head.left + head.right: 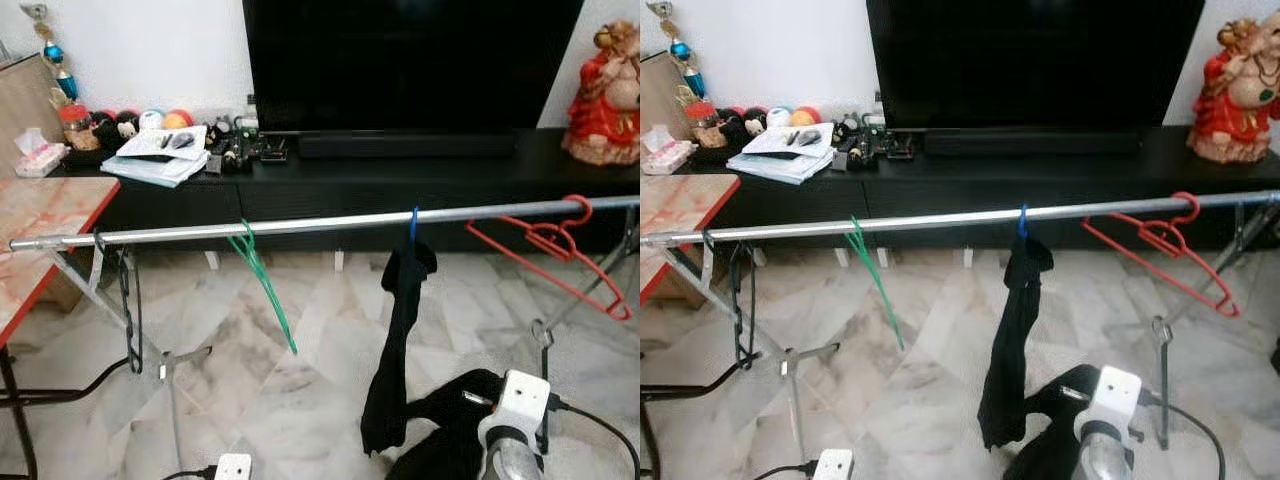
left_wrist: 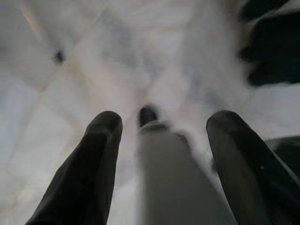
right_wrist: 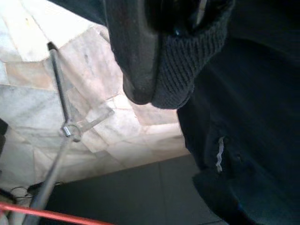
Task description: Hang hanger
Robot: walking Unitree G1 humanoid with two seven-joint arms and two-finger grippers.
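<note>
Two end effectors are in play, and only the right one is busy. The right end effector (image 3: pixel 154 56) sits low and near, at the right of the scene, its fingers (image 3: pixel 136 51) pressed together on the knitted edge of a black garment (image 1: pixel 400 330). That garment trails up from the wrist to a blue hanger (image 1: pixel 414 222), whose hook already sits over the silver rail (image 1: pixel 330 223) near its middle. The left end effector (image 2: pixel 161 140) hangs low on the left with its fingers (image 2: pixel 93 159) spread apart over the marble floor (image 1: pixel 300 380), holding nothing; a pale blurred shape lies between them that I cannot identify.

Further out along the rail, a green hanger (image 1: pixel 262 275) hangs left of the blue one, a dark one (image 1: pixel 128 310) hangs at the far left end beside the orange-edged bench (image 1: pixel 50 215), and a red hanger (image 1: pixel 560 250) hangs at the right end. Behind the rail stand a black TV cabinet (image 1: pixel 420 175) and a red figurine (image 1: pixel 605 90).

Judging from this, the hanging itself looks done, since the blue hook rides the rail. What seems left is for the right end effector to let go of the cloth and draw clear.
</note>
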